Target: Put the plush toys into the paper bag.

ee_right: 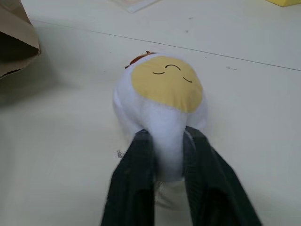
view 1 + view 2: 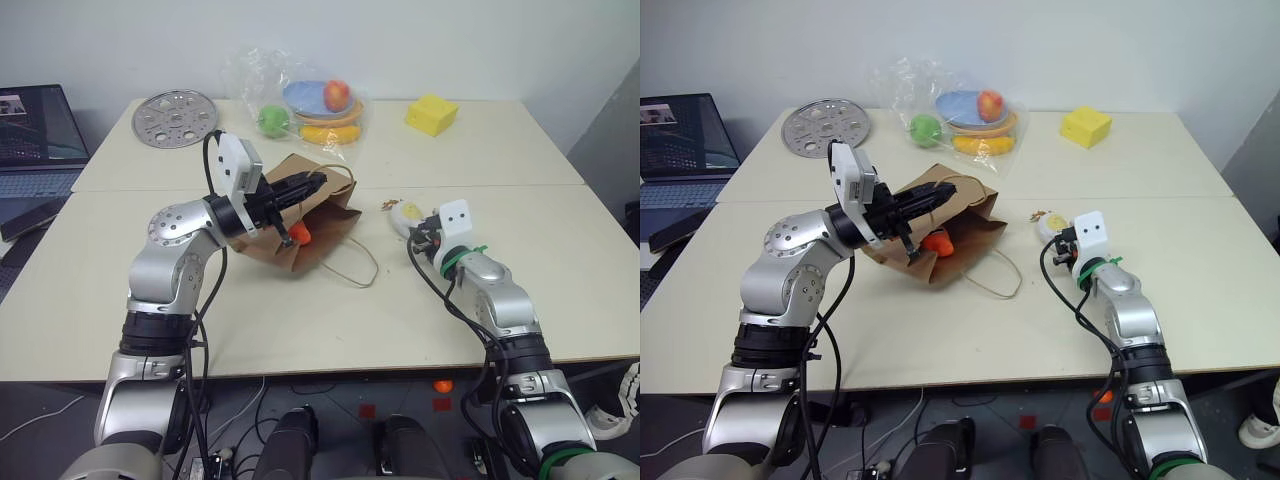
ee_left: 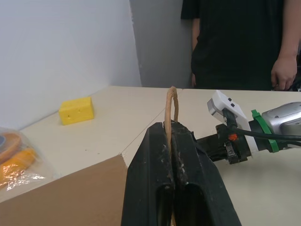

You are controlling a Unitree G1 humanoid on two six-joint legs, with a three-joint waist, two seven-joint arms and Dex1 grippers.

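From the left eye we see a cream table. On it lies a plain brown paper bag with twisted loop handles, tipped on its side with its mouth facing us. The left gripper is pinched tight on one of the bag's handles and lifts that edge up. Inside the open mouth sits a small orange carrot plush toy. To the right, well apart from the bag, the right gripper is squeezed onto a white egg-shaped plush toy with a yellow patch, which rests on the table. At the back of the table are a crinkly clear plastic bag of toy fruit, a yellow block with holes like cheese and a round grey metal plate full of holes. A dark laptop stands at the left.

From the right eye we see the same things, with the carrot toy orange in the bag's mouth.

From the left wrist we see the two black fingers pressed together with the tan handle loop poking up between them. A person in black clothes stands behind the table.

From the right wrist we see the black fingers clamped on the lower end of the egg toy, whose yellow patch has a sleepy face. A corner of the paper bag is off to one side.
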